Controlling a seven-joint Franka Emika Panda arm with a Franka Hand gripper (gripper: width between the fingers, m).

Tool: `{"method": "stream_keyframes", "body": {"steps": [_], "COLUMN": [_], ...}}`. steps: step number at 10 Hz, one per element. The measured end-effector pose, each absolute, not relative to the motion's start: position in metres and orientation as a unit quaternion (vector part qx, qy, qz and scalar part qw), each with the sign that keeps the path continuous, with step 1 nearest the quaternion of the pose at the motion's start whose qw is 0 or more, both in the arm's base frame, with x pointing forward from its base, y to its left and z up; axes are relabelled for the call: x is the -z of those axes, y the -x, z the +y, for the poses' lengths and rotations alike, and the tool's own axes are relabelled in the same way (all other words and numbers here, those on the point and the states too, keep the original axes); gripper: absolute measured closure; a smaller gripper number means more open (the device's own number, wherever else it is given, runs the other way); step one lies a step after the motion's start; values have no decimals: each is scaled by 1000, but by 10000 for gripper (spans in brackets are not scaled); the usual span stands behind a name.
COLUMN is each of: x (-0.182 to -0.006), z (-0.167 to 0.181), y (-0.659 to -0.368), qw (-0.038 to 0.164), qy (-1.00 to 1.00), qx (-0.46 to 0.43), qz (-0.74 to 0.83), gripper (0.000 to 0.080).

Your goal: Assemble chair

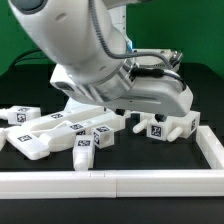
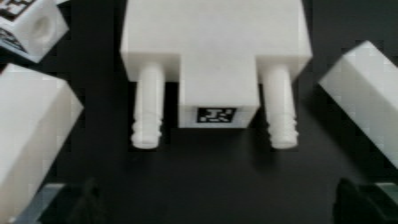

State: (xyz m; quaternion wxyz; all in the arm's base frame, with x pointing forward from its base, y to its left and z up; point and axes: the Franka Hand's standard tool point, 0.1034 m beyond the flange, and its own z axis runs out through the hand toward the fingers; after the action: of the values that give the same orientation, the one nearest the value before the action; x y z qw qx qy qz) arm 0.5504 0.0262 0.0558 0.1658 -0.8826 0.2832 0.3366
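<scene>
The chair is still loose white plastic parts with black-and-white tags on the black table. In the wrist view a chunky white block [image 2: 214, 60] with two round pegs and one tag lies just ahead of my gripper [image 2: 217, 206]. The gripper is open, with nothing between its dark fingertips [image 2: 71, 203], and it is not touching the block. A plain white part [image 2: 32, 135] lies on one side of the block and another [image 2: 365, 85] on the other. In the exterior view the arm's hand [image 1: 150, 95] hangs low over the parts with its dark fingertips showing below it.
In the exterior view, several tagged parts [image 1: 40, 135] cluster at the left, small tagged pieces [image 1: 90, 145] lie in the middle, and another part [image 1: 165, 125] lies at the right. A long white border rail [image 1: 110, 183] runs along the front and up the right side [image 1: 212, 145].
</scene>
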Motion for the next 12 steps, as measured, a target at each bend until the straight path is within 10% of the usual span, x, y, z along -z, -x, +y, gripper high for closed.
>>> {"method": "stream_keyframes", "body": {"steps": [3, 5, 9, 12], "x": [-54, -47, -43, -24], "z": [25, 24, 21, 15], "y": [-549, -539, -539, -528], "qw": [166, 215, 217, 254], "qy": [882, 836, 832, 790], "qx": [-338, -383, -389, -410], "qz": [284, 330, 330, 379], "gripper": [151, 151, 151, 151]}}
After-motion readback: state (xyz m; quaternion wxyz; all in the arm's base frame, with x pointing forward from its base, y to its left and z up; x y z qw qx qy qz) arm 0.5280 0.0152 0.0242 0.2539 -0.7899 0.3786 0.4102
